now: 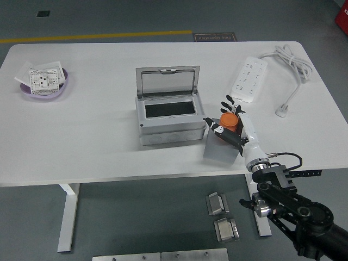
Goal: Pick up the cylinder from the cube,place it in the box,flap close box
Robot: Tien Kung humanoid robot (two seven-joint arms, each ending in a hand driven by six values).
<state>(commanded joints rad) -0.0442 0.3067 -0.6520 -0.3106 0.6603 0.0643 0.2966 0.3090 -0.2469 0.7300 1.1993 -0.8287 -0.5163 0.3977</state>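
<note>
The right hand (pixel 227 122), black-fingered with a white palm, is open around the smooth orange cylinder (pixel 229 120) just right of the grey box (pixel 169 117), above a grey cube (pixel 221 148). The box's hinged lid stands open. The cylinder's axis is roughly vertical. Everything sits on a matte white counter (pixel 98 141) over grey floor.

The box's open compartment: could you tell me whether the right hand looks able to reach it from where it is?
Probably yes. The right hand, open around the orange cylinder, sits just right of the box; its lid stands open at the back and nothing lies between.
</note>
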